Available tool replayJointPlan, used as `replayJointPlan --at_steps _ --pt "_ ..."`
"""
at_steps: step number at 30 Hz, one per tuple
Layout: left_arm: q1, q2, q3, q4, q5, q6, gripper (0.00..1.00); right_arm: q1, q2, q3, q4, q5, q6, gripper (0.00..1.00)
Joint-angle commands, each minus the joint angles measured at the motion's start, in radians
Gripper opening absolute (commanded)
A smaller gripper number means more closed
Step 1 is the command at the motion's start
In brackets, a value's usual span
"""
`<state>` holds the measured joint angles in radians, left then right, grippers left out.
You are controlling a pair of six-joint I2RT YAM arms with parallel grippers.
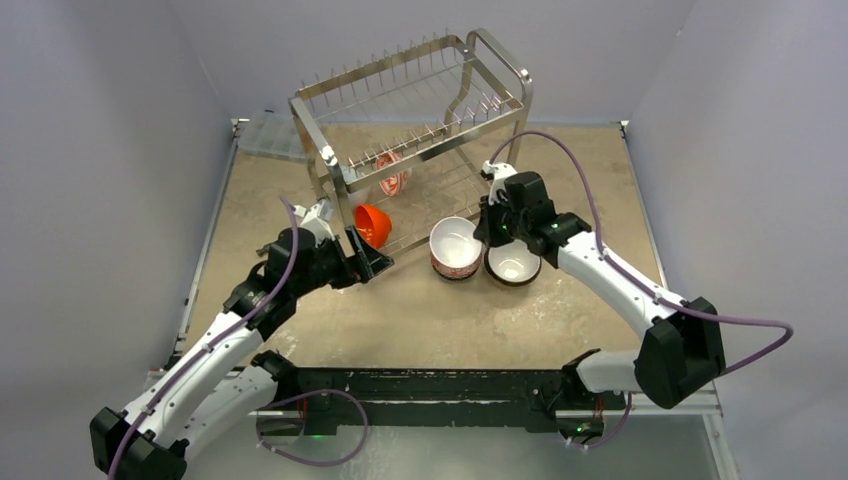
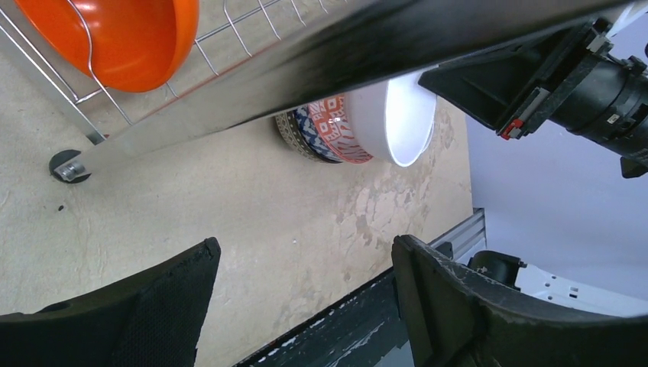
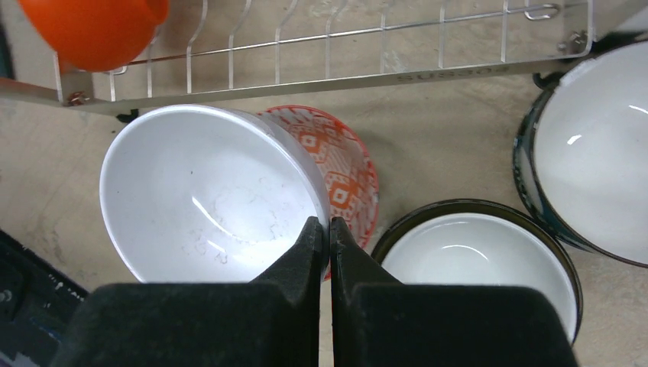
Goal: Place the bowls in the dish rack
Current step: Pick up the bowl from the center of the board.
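Your right gripper [image 3: 328, 223] is shut at the rim of the plain white bowl [image 3: 206, 191], which is mouth-up and slightly tipped over the red-patterned bowl before the dish rack [image 1: 420, 100], with a dark-rimmed bowl [image 1: 513, 262] just beside it. Your left gripper [image 2: 304, 248] hangs open and empty near the orange bowl [image 1: 372, 224], which is tipped in the rack's lower tier.

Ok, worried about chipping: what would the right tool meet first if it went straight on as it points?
Probably the rim of the plain white bowl, right at the shut tips of the right tool; whether they already touch is unclear.
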<state>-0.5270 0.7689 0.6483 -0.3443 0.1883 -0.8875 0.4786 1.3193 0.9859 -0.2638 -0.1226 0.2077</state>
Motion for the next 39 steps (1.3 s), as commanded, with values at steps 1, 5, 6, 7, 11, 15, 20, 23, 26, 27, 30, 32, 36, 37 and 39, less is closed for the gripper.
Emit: replayJointPlan --at_steps 1,5,6,7,11,15,20,23,26,27,30,32,36,37,39 --pt "-0.005 0.010 -0.018 0.079 0.046 -0.027 0.81 0.066 -0.012 0.084 -0.037 -0.012 0.004 0.00" --pt "-0.005 0.019 -0.032 0.097 0.053 -0.033 0.80 0.151 0.011 0.108 -0.029 -0.032 0.019 0.00" --pt "-0.005 0.020 -0.036 0.098 0.053 -0.035 0.80 0.170 0.021 0.115 -0.029 -0.044 0.024 0.00" --pt "-0.006 0.022 -0.041 0.102 0.051 -0.038 0.79 0.190 0.033 0.121 -0.031 -0.056 0.030 0.00" --pt "-0.005 0.039 -0.066 0.108 0.051 -0.044 0.76 0.238 0.040 0.140 -0.035 -0.085 0.046 0.00" --pt "-0.007 0.060 -0.096 0.139 0.062 -0.057 0.73 0.285 0.051 0.162 -0.043 -0.104 0.052 0.00" --pt "-0.008 0.081 -0.114 0.165 0.074 -0.064 0.69 0.341 0.087 0.189 -0.062 -0.076 0.052 0.00" --pt "-0.013 0.096 -0.114 0.165 0.080 -0.057 0.66 0.368 0.105 0.199 -0.053 -0.075 0.061 0.00" --pt "-0.019 0.105 -0.118 0.163 0.082 -0.045 0.52 0.383 0.121 0.201 -0.044 -0.075 0.065 0.00" --pt "-0.018 0.108 -0.121 0.160 0.081 -0.041 0.47 0.384 0.125 0.201 -0.041 -0.075 0.065 0.00" --pt "-0.020 0.103 -0.132 0.142 0.070 -0.036 0.22 0.386 0.126 0.192 -0.032 -0.074 0.070 0.00" --pt "-0.020 0.096 -0.140 0.132 0.060 -0.040 0.03 0.386 0.119 0.183 -0.022 -0.075 0.073 0.01" --pt "-0.020 0.087 -0.151 0.128 0.049 -0.044 0.00 0.386 0.105 0.159 -0.002 -0.110 0.083 0.28" --pt "-0.019 0.085 -0.151 0.129 0.047 -0.044 0.00 0.384 0.096 0.143 0.006 -0.131 0.106 0.39" --pt "-0.020 0.080 -0.148 0.128 0.043 -0.044 0.00 0.382 0.074 0.109 0.039 -0.126 0.137 0.57"
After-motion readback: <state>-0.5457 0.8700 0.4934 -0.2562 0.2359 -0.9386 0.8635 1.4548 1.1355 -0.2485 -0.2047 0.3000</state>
